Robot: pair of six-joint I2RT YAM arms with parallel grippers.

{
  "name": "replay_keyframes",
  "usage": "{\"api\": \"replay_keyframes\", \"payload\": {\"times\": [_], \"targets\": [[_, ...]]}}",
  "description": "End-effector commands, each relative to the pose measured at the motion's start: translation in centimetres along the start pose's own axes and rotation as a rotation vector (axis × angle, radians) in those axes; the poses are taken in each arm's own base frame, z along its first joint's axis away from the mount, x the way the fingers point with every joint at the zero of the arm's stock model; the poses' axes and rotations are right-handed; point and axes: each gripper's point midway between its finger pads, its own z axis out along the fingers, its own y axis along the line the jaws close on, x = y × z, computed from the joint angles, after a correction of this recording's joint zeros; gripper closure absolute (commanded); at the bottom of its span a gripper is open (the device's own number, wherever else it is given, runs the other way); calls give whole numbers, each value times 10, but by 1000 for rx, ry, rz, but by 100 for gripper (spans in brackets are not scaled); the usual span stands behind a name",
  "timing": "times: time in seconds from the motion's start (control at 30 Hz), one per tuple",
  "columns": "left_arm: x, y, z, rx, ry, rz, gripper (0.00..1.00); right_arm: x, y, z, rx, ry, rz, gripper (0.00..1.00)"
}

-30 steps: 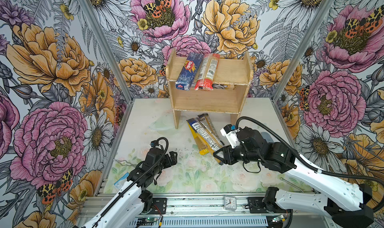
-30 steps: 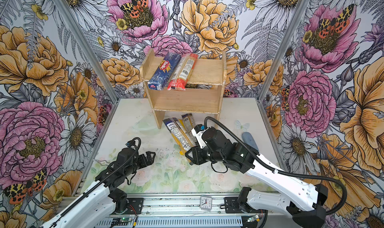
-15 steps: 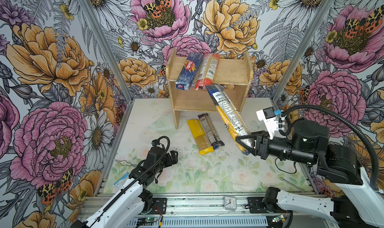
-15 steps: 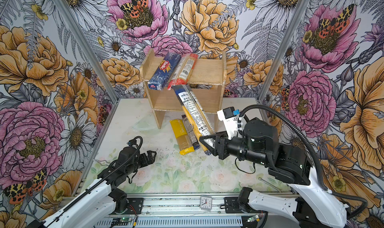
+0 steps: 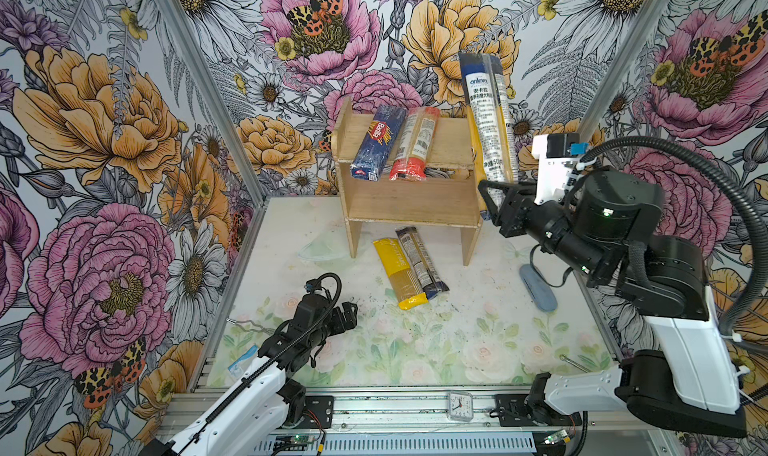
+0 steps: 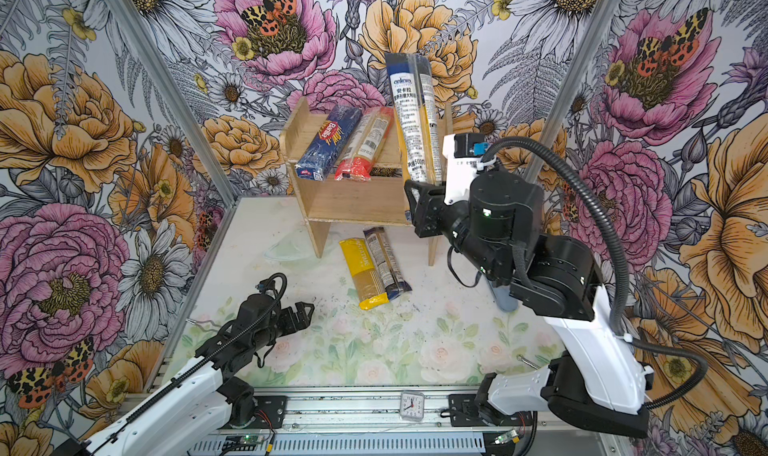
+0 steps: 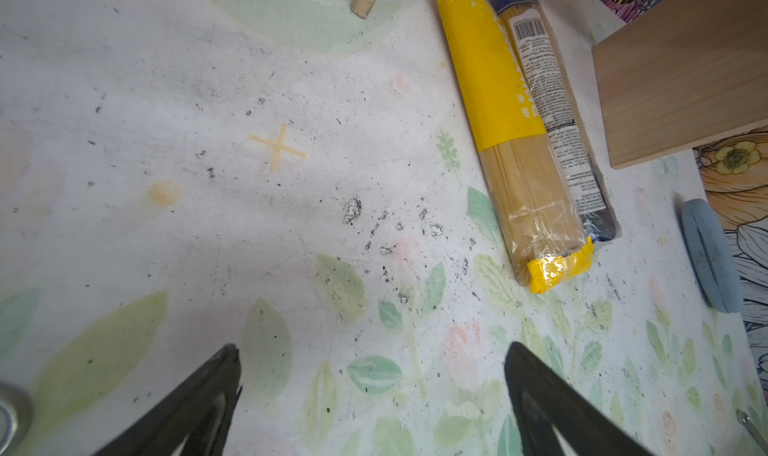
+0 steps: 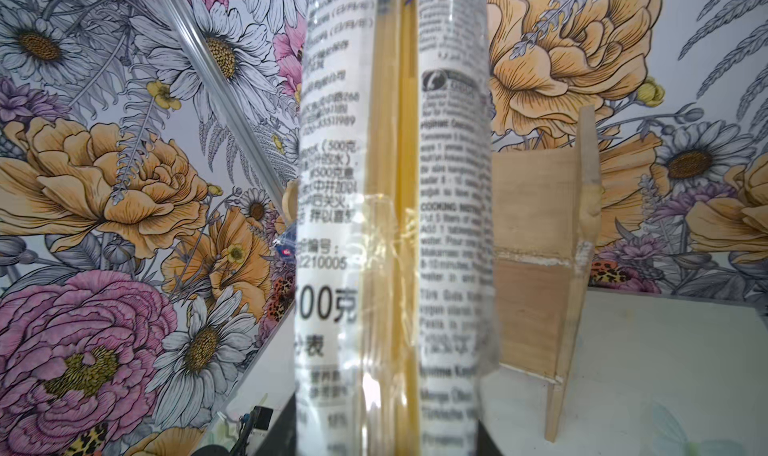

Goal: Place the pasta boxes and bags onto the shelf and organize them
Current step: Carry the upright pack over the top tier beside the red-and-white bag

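The pasta packs are split between the shelf point(image 5: 415, 198) point(image 6: 353, 202), the table and the right gripper point(image 5: 496, 192) point(image 6: 419, 196). On the top tier, the dark blue Barilla box point(image 5: 378, 142) point(image 6: 328, 142) and the red-ended bag point(image 5: 415, 142) point(image 6: 363, 142) lie side by side toward the left, their near ends overhanging the front edge.

The right gripper is clenched on a grey-labelled bag point(image 5: 486, 113) point(image 6: 411, 117) point(image 8: 390, 225) and holds it nearly upright at the right end of the shelf. The bag's dark top rises well above the shelf against the far wall. Its lower end is hidden behind the jaws in both top views and runs out of frame in the right wrist view. Whether it touches the shelf cannot be told. In a top view it covers the right side panel, which the right wrist view shows just beside it point(image 8: 536, 267).

On the table, just in front of the shelf's legs, the yellow-ended bag point(image 5: 399, 273) point(image 6: 365, 273) point(image 7: 511, 134) and a slim dark-ended bag point(image 5: 419, 262) point(image 6: 384, 262) point(image 7: 561, 113) lie touching along their length. The far end of the dark-ended one reaches under the shelf.

The left gripper point(image 5: 347, 319) point(image 6: 301, 314) point(image 7: 372, 348) hovers low at the near left with its jaws spread wide and nothing between them. It is well apart from the two bags.

A grey-blue oval object point(image 5: 538, 287) point(image 7: 710, 254) lies at the right of the table, partly hidden by the right arm in a top view. The gap under the top board looks empty.
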Motion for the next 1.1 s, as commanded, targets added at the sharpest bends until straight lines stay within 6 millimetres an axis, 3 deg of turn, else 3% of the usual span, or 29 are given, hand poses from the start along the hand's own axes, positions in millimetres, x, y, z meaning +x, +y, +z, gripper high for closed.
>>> {"api": "replay_keyframes", "payload": {"times": [0.0,0.23,0.33,0.37,0.53,0.7,0.87,1.07], "targets": [[-15,-17,-6,45,-37,27,1,-69,-12,-5,130,-237,5,100],[-16,-19,-6,46,-37,35,1,-99,-21,32,234,-319,21,100],[-16,-21,-7,54,-36,44,1,-101,-34,49,280,-331,56,100],[-16,-21,-8,54,-37,44,1,-102,-48,56,307,-336,77,100],[-16,-22,-9,52,-42,59,1,-85,-68,99,285,-269,125,100],[-15,-22,-9,50,-39,65,1,-62,-64,131,236,-184,97,100],[-14,-20,-8,47,-39,63,1,-49,-59,148,217,-145,89,100],[-13,-19,-9,43,-39,62,1,-34,-74,155,312,-128,123,100]]}}
